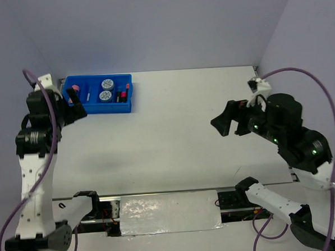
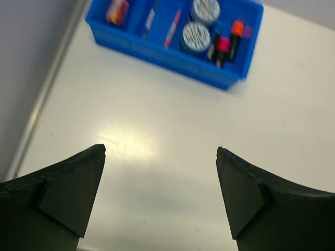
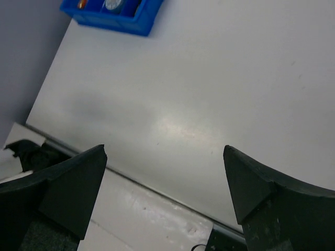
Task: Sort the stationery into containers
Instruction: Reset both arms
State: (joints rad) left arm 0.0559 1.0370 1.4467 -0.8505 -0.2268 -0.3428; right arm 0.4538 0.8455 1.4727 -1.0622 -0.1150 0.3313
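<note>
The blue tray (image 1: 117, 108) stands at the table's far left and holds the stationery. In the left wrist view the tray (image 2: 157, 52) holds two blue-white discs (image 2: 196, 36), black highlighters with pink (image 2: 222, 46) and orange (image 2: 236, 30) caps, an orange pen (image 2: 172, 29), a silver pen (image 2: 150, 17) and a pink-capped tube (image 2: 116, 10). My left gripper (image 1: 76, 108) hovers at the tray's near left corner, open and empty (image 2: 161, 149). My right gripper (image 1: 221, 124) is open and empty over the right half of the table (image 3: 165, 149). The tray's corner (image 3: 131, 25) shows far off in the right wrist view.
Grey walls close the table at the back and both sides. A metal strip (image 1: 169, 212) with taped sheeting runs along the near edge between the arm bases. Purple cables (image 1: 300, 76) loop from both arms.
</note>
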